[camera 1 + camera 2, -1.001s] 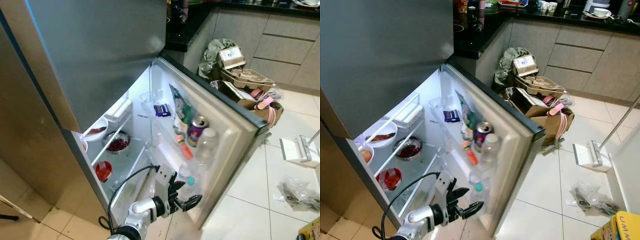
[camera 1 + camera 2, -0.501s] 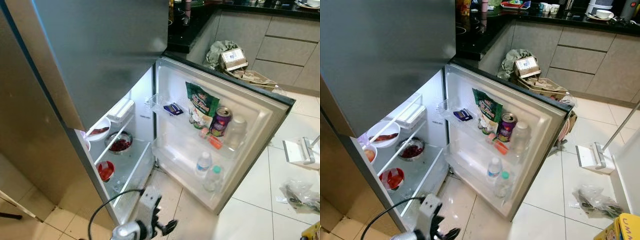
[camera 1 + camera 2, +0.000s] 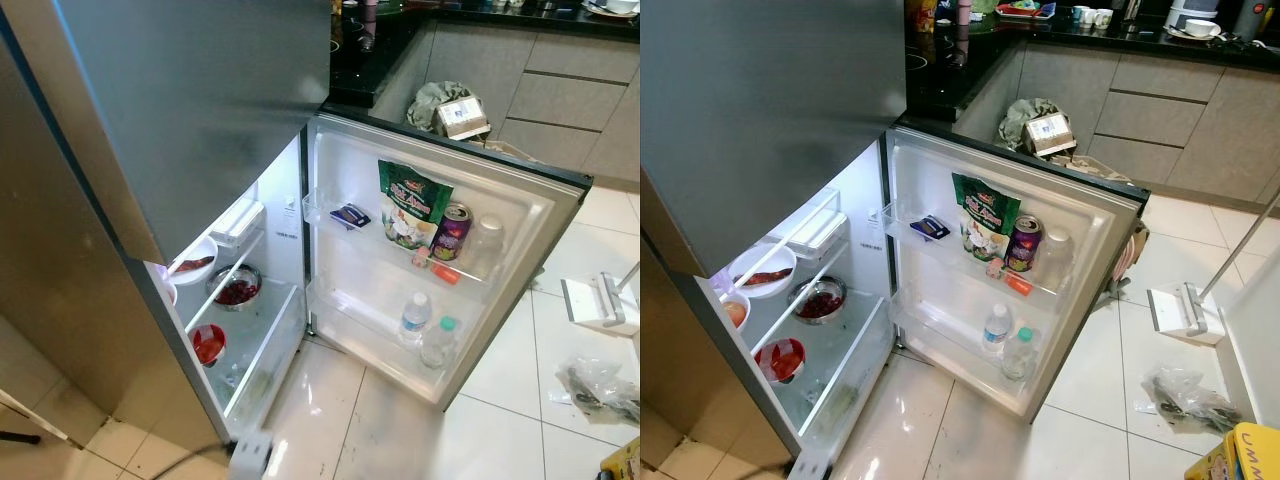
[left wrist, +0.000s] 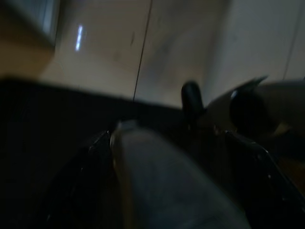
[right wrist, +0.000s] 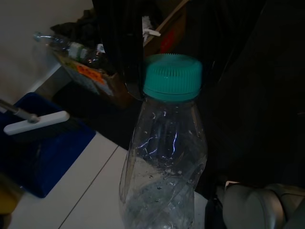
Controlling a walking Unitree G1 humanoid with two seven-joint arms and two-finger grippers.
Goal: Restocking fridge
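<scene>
- Down at the right end effector, a clear plastic bottle with a teal screw cap [image 5: 164, 152] stands upright and close against the wrist camera; it looks held, though how the fingers stand I cannot tell.
- Thin, see-through walls and droplets inside: I'd judge it light, easily dented and a touch slippery, so a grip around the firmer body beneath the shoulder suits better than one at the cap.
- Over on the left end effector [image 4: 214, 102], two dark finger tips hang apart above pale floor tiles, blurred, with nothing between them.
- Out ahead, the silver fridge's lower door [image 3: 1080, 300] stands wide open.
- Count on the door shelves: two water bottles [image 3: 1006, 342] low, one green snack bag [image 3: 985, 218], one purple drink can [image 3: 1024, 243], one small dark blue packet [image 3: 930, 228].
- Inside shelves: one steel bowl of red food [image 3: 819, 300], one red dish [image 3: 781, 358], two white dishes [image 3: 762, 272].
</scene>
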